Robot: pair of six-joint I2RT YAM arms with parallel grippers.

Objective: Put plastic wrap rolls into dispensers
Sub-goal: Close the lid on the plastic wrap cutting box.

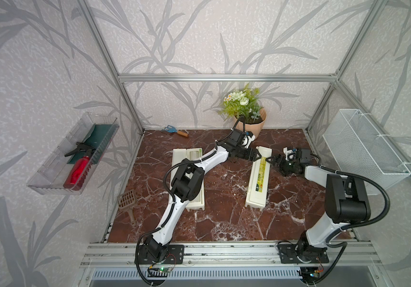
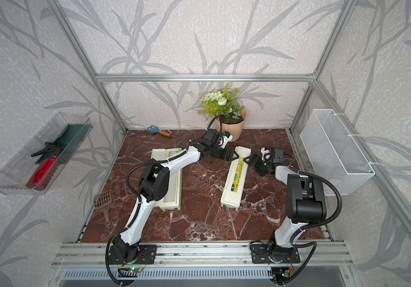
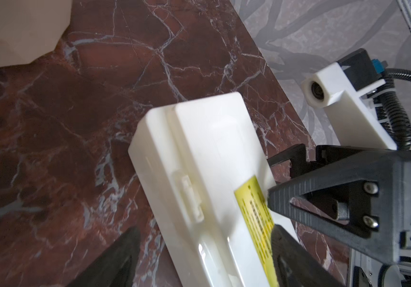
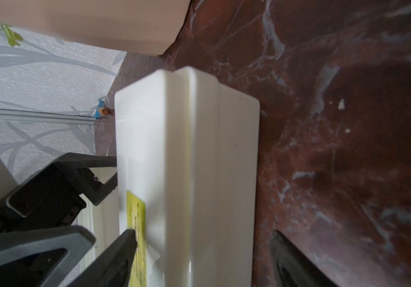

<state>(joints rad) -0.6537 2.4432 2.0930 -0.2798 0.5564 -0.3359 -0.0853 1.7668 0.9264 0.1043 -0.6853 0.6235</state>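
Shoving risk: wide-open left gripper [image 1: 259,156] and right gripper [image 1: 271,160] crowd the long cream-white plastic dispenser [image 1: 258,191]; either could knock it askew.

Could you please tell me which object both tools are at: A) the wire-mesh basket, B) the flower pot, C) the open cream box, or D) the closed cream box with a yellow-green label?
D: the left tool and right tool, both open, flank the far end of the closed cream-white plastic box with the yellow-green label.
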